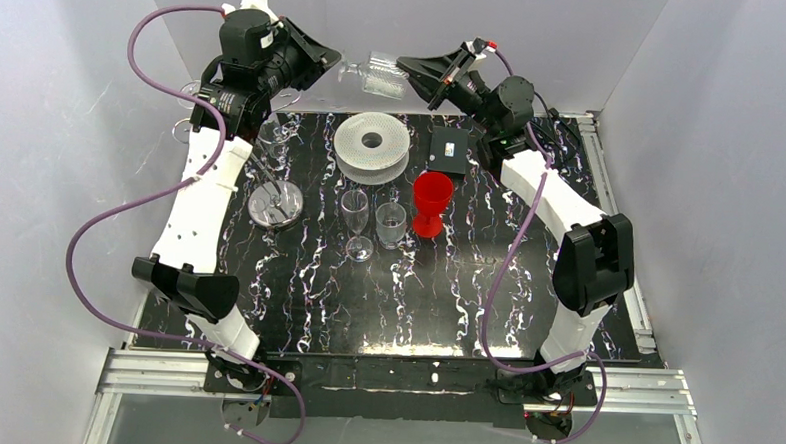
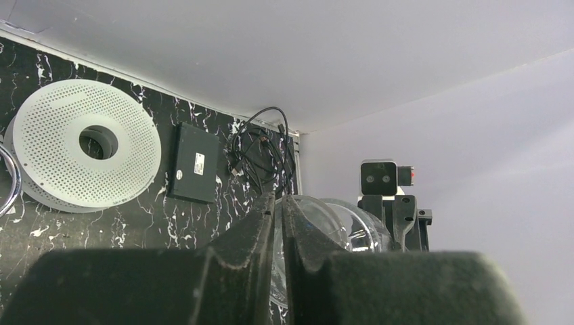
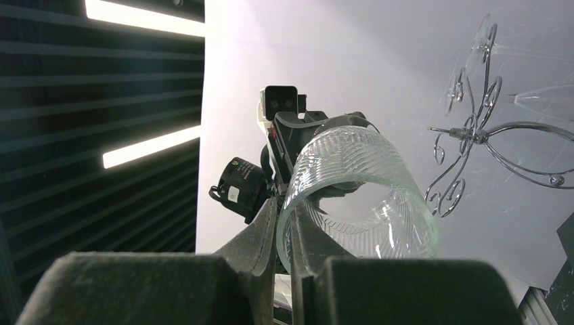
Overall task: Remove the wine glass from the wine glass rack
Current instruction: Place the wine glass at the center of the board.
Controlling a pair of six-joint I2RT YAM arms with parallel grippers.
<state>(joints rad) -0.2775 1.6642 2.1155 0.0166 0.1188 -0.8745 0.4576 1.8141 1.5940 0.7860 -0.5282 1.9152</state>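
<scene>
A clear wine glass (image 1: 375, 77) with a ribbed bowl lies sideways in the air near the back wall, held between both arms. My left gripper (image 1: 334, 63) is shut on its round foot; in the left wrist view the jaws (image 2: 278, 200) pinch the clear disc, with the bowl (image 2: 338, 227) beyond. My right gripper (image 1: 404, 70) is shut on the bowl's rim; its wrist view shows the fingers (image 3: 283, 206) on either side of the rim of the ribbed glass (image 3: 359, 183). The wine glass rack (image 1: 275, 204), a silver wire tree on a chrome disc, stands at the left, apart from the glass, and its arms (image 3: 474, 128) show in the right wrist view.
A white perforated spool (image 1: 372, 146) and a black box (image 1: 449, 149) lie at the back of the marbled table. A red goblet (image 1: 432, 204) and two clear glasses (image 1: 357, 220) (image 1: 391, 222) stand mid-table. Cables (image 2: 260, 152) lie in the back corner.
</scene>
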